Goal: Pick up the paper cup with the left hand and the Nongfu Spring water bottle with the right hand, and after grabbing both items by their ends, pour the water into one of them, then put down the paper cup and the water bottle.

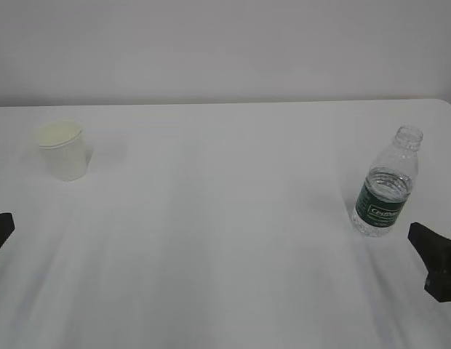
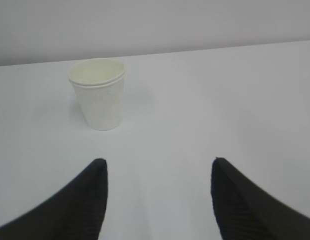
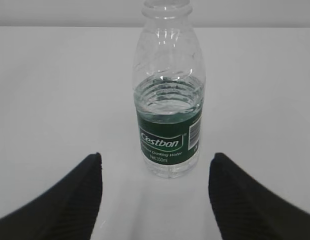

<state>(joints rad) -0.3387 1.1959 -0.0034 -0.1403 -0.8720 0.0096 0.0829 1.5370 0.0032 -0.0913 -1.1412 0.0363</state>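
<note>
The off-white paper cup [image 1: 63,150] stands upright at the far left of the table. In the left wrist view the paper cup [image 2: 98,95] is ahead and a little left of my left gripper [image 2: 157,161], which is open and holds nothing. The capless Cestbon water bottle [image 1: 386,185], clear with a dark green label, stands upright at the right. In the right wrist view the bottle [image 3: 169,115] stands just ahead of my open right gripper [image 3: 157,156], centred on the gap and untouched. Water [image 3: 168,97] fills it to just above the label. Only the tips of each gripper show in the exterior view.
The white table [image 1: 225,240] spreads between cup and bottle. A pale wall [image 1: 225,43] rises behind its far edge, and the table's back right corner [image 1: 449,104] is rounded.
</note>
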